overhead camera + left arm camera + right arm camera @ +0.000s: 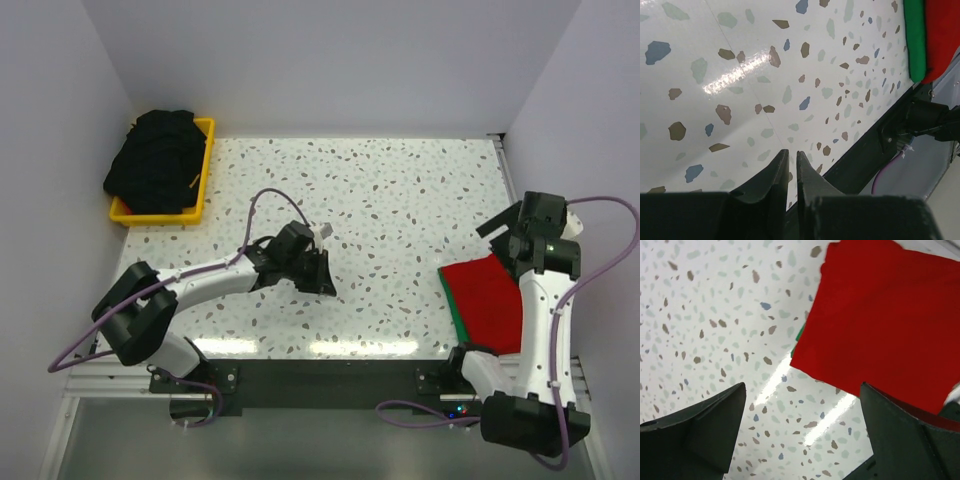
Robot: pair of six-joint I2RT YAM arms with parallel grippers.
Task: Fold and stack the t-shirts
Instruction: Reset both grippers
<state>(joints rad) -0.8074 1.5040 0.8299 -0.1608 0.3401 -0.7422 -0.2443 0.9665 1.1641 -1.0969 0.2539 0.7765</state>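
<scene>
— Start closest to you. What is your left gripper [318, 272] doing?

— It sits low over the speckled table [400, 200], at about 6 o'clock from the table's middle when seen from above with the far edge as 12. My left wrist camera shows the left gripper [792, 155] with its fingers drawn nearly together. Only a thin slit shows between them, and nothing is in it.

— And your right one?

— My right gripper [505, 232] is spread wide and empty, at roughly 3 o'clock. In the wrist view the right gripper [802, 387] has one finger at each lower corner, with bare table between them.

— Where are the shirts?

— The red shirt [490, 300] lies folded flat at about 4 o'clock, near my edge of the table and just on the near side of my right gripper. It rests on the green shirt [452, 300], which shows only as a narrow strip along the red one's 9 o'clock side. My left wrist camera catches the same green [915, 40] and red [942, 35] edges side by side. To my right wrist camera the red shirt [880, 315] fills the 1 o'clock corner.

— Anything farther off?

— The black shirts [160, 160] are heaped unfolded in a yellow tray [205, 170] at 10 o'clock, in the far corner, well apart from both my grippers.
</scene>
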